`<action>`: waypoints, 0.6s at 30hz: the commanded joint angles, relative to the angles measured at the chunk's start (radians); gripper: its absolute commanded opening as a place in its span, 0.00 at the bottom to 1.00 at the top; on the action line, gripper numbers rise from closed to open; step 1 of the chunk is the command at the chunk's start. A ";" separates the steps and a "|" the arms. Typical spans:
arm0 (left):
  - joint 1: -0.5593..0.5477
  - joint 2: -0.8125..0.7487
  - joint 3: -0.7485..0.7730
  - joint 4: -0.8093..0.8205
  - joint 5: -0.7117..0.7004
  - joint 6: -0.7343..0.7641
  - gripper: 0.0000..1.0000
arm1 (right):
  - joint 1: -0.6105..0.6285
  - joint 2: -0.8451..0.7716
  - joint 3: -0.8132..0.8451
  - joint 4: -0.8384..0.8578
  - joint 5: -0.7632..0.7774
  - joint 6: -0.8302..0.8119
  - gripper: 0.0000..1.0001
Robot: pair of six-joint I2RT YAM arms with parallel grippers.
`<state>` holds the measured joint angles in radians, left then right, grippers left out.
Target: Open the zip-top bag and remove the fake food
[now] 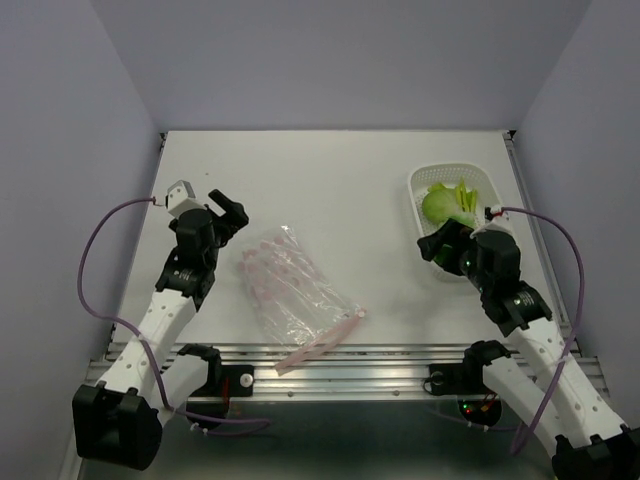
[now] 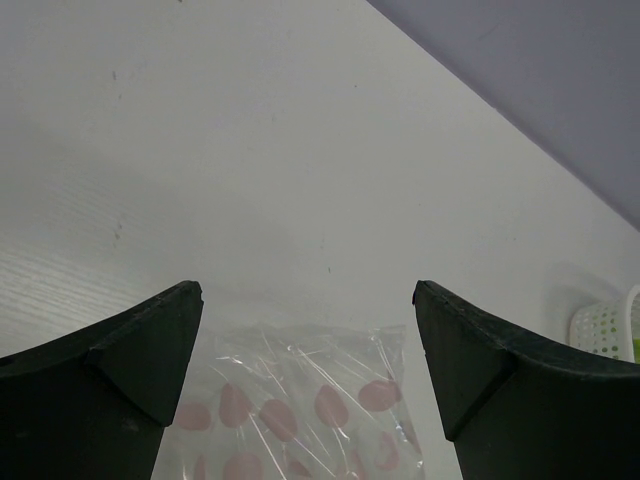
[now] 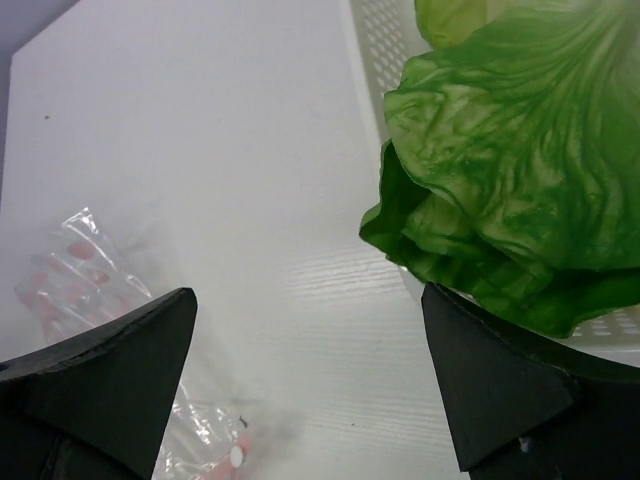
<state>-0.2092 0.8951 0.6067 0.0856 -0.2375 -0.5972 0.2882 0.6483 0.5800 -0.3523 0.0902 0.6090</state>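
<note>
The clear zip-top bag (image 1: 293, 288) with pink markings lies flat on the table, its pink zipper strip (image 1: 322, 344) at the near end. No green shows inside it. The fake food (image 1: 447, 201), a pale green lettuce ball with yellow-green leaves, sits in the white basket (image 1: 421, 184). My left gripper (image 1: 230, 208) is open and empty just left of the bag's far end; the bag (image 2: 300, 410) shows between its fingers. My right gripper (image 1: 436, 241) is open and empty at the basket's near left side, with a green lettuce leaf (image 3: 510, 170) close above its right finger.
The white perforated basket (image 3: 375, 40) stands at the table's right side near the right wall. It also shows at the far right of the left wrist view (image 2: 605, 325). Part of the bag (image 3: 80, 270) lies left of the right gripper. Grey walls enclose the table.
</note>
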 commanded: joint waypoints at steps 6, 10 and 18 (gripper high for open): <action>0.002 0.018 0.116 -0.144 0.056 -0.035 0.99 | -0.006 -0.033 0.176 -0.134 -0.055 -0.006 1.00; 0.002 0.031 0.185 -0.280 0.021 -0.050 0.99 | -0.006 -0.004 0.240 -0.158 0.160 -0.046 1.00; 0.002 -0.039 0.286 -0.440 -0.089 -0.064 0.99 | -0.006 0.152 0.464 -0.376 0.583 -0.021 1.00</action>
<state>-0.2092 0.9184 0.8444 -0.2741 -0.2569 -0.6495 0.2882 0.7654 0.9611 -0.6285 0.4374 0.5907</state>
